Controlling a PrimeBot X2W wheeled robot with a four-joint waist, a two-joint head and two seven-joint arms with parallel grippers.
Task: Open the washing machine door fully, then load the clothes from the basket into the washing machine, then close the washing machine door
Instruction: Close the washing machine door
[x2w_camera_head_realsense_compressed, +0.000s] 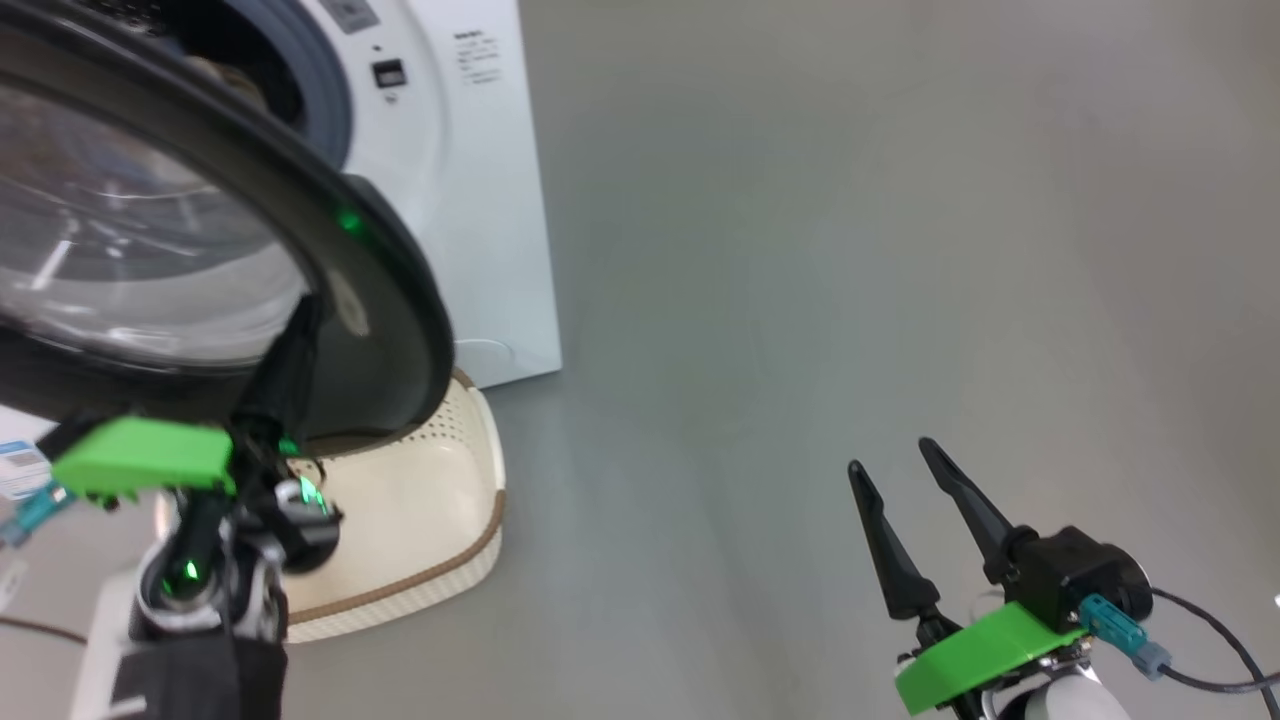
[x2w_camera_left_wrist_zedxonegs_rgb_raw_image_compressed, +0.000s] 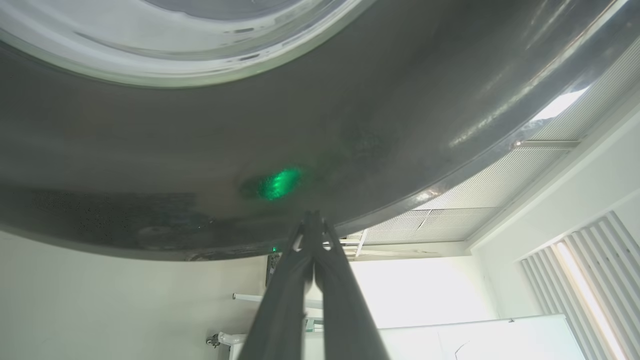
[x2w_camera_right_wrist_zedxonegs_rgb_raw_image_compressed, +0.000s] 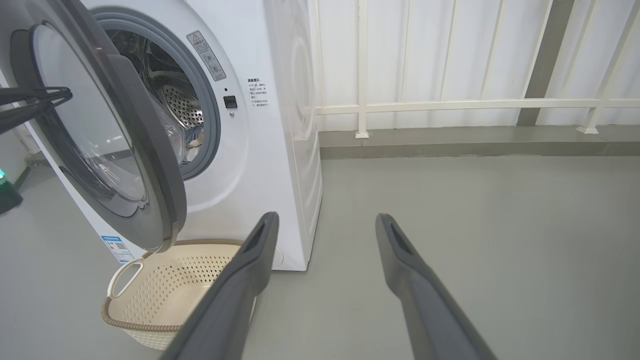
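The big round washing machine door (x2w_camera_right_wrist_zedxonegs_rgb_raw_image_compressed: 160, 175) has a glossy black rim, a dark grey inner face and a clear glass bowl; a green spot of light (x2w_camera_left_wrist_zedxonegs_rgb_raw_image_compressed: 277, 182) glows on the grey just beyond the tips of the dark grey left gripper (x2w_camera_left_wrist_zedxonegs_rgb_raw_image_compressed: 312, 216). Ahead-left of the dark-fingered right gripper (x2w_camera_right_wrist_zedxonegs_rgb_raw_image_compressed: 327, 220), with its green wrist plate (x2w_camera_head_realsense_compressed: 985, 650), the front-loading washing machine (x2w_camera_right_wrist_zedxonegs_rgb_raw_image_compressed: 270, 165) is white, its rubber gasket (x2w_camera_right_wrist_zedxonegs_rgb_raw_image_compressed: 215, 125) grey, its steel drum (x2w_camera_right_wrist_zedxonegs_rgb_raw_image_compressed: 180, 102) dotted with holes, its small label (x2w_camera_right_wrist_zedxonegs_rgb_raw_image_compressed: 115, 247) blue. Beside that gripper's left finger the small plastic basket (x2w_camera_right_wrist_zedxonegs_rgb_raw_image_compressed: 165, 275) is cream-white, perforated in dotted rows, its woven-look rim brown
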